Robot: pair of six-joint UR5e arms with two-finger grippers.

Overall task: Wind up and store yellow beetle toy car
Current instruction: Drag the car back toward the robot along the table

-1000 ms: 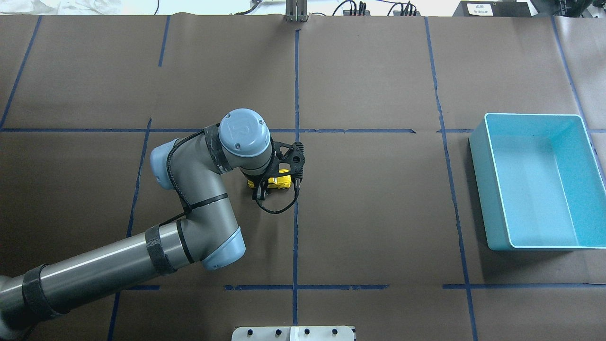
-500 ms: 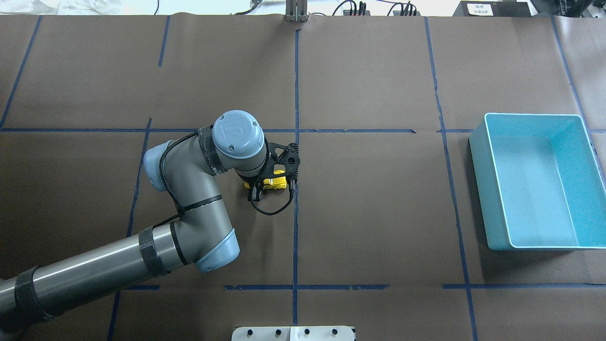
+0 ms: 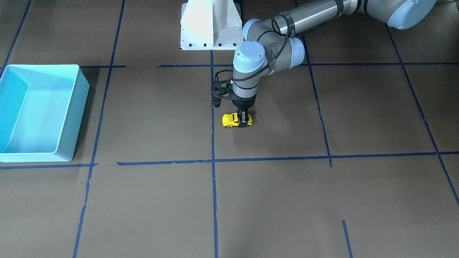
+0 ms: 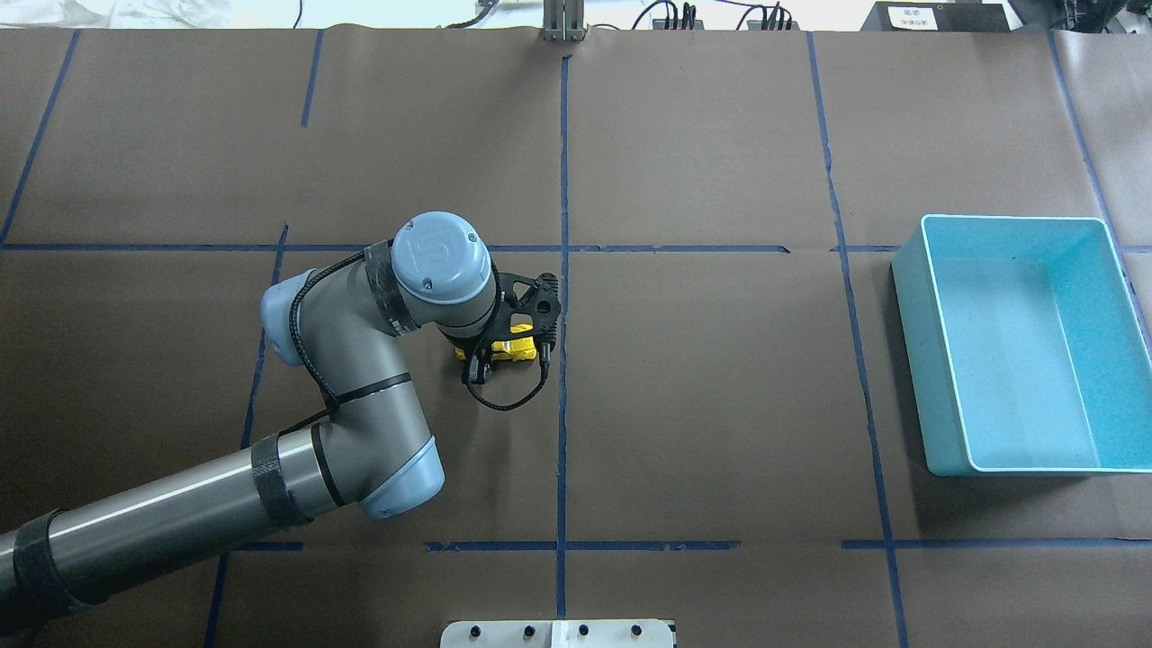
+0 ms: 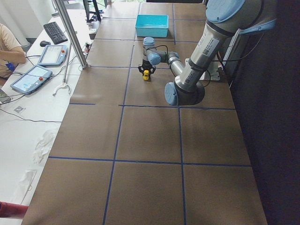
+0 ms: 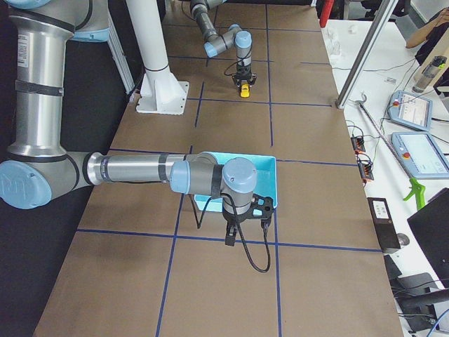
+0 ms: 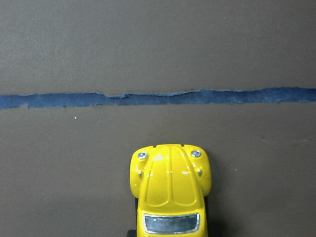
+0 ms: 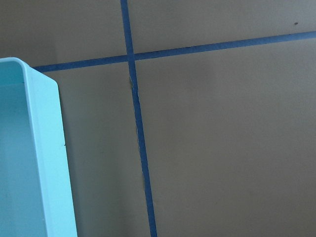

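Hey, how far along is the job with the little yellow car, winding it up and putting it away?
Done: the left gripper is shut on the yellow beetle toy car. In hand: the car is wheels-down on the brown paper, which fits the wind-up stage; how much it is wound doesn't show. Left: carrying it to the turquoise bin, well off to the side, and dropping it in.

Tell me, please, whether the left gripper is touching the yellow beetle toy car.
Touching: the front-facing view shows the left gripper clamped on the yellow beetle toy car.
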